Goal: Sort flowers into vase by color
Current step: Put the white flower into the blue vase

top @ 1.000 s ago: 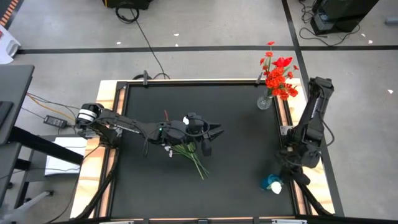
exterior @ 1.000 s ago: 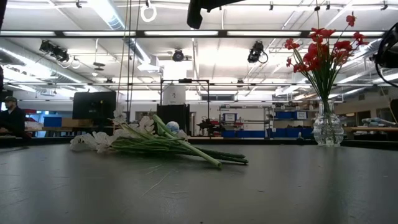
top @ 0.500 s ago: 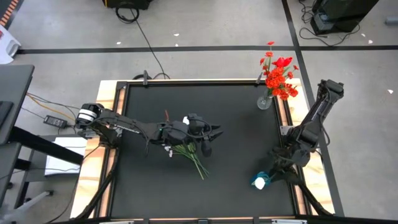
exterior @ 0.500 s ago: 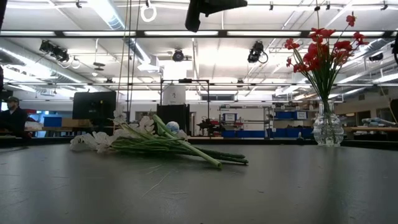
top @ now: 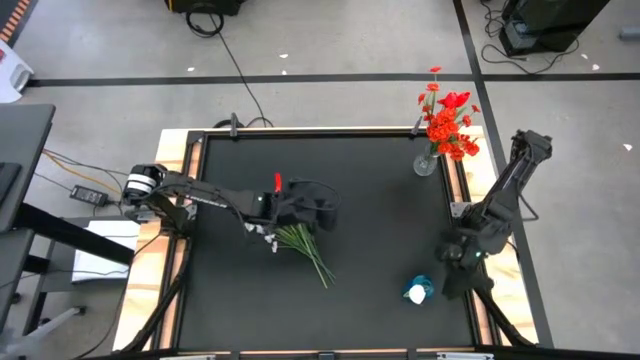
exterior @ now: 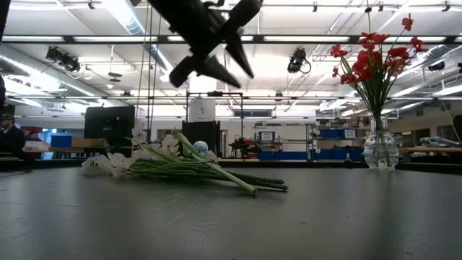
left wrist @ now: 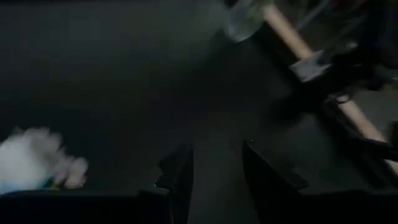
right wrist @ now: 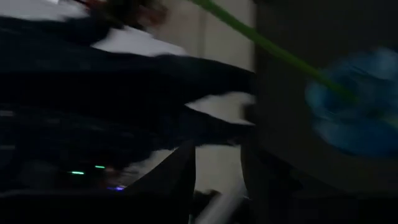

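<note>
A bundle of white and pale-blue flowers [top: 295, 238] lies flat on the black table [top: 350, 160], blooms toward the left [exterior: 180, 165]. My left gripper [top: 318, 212] hangs open above it, tipped down [exterior: 213, 72], with nothing between its fingers [left wrist: 214, 152]. One white bloom [left wrist: 34, 162] shows beside them. The red flowers [top: 450, 125] stand in a glass vase [top: 425, 163] at the far right corner. Near the right edge my right gripper [top: 440, 280] is open [right wrist: 217, 155]. A blue-and-white flower [top: 418, 292] lies just ahead of it, its green stalk [right wrist: 273, 50] passing beyond the fingertips.
A wooden rim [top: 462, 200] frames the table. The vase [exterior: 380, 144] stands tall at the right in the low view. Bare black surface lies between the bundle and the vase and along the near edge. A person [exterior: 11, 136] sits far behind the table.
My left gripper has come down toward the bundle, tipping downward and rolling. My right arm has shifted only slightly, staying near the right edge. The blue-and-white flower has shifted with it toward the table's left. The bundle and the vase have stayed put.
</note>
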Robot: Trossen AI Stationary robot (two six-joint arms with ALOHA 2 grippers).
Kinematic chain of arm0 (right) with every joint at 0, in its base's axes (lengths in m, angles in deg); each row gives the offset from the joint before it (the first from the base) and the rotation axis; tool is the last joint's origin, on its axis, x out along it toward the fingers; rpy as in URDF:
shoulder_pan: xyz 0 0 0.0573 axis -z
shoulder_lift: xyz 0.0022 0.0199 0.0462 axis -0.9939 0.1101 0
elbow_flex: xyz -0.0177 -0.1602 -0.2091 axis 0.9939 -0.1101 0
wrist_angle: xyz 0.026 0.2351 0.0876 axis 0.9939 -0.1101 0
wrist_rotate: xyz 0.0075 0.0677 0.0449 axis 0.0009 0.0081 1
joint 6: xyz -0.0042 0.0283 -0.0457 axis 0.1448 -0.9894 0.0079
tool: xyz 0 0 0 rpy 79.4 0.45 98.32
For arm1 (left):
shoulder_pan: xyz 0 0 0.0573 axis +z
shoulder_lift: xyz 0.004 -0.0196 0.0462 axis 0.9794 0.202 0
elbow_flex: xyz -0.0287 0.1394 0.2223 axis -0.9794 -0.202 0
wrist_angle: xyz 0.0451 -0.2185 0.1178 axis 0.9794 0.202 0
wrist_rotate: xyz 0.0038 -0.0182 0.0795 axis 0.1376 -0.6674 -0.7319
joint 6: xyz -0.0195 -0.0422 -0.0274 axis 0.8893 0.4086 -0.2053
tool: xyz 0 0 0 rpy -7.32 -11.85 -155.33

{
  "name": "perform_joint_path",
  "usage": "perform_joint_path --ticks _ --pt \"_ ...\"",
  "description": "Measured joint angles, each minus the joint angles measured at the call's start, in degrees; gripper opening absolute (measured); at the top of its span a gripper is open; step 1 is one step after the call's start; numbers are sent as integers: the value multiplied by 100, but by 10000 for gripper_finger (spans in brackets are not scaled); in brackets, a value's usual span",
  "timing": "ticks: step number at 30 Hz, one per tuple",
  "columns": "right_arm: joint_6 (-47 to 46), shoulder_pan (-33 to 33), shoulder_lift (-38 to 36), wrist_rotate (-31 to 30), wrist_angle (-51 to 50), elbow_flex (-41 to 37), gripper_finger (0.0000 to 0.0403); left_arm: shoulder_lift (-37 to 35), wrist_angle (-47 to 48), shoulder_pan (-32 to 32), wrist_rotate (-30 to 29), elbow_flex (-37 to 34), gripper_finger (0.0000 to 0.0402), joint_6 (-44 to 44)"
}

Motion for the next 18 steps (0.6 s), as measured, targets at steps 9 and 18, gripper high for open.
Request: perform_joint_path --ticks 9,18 --pt "301 63 -930 -1343 1440 2 137 87 1449 -241 664 -5 144 2071" --pt "2603 280 -1495 -2845 3840 9 137 244 2459 -159 493 2 144 3015"
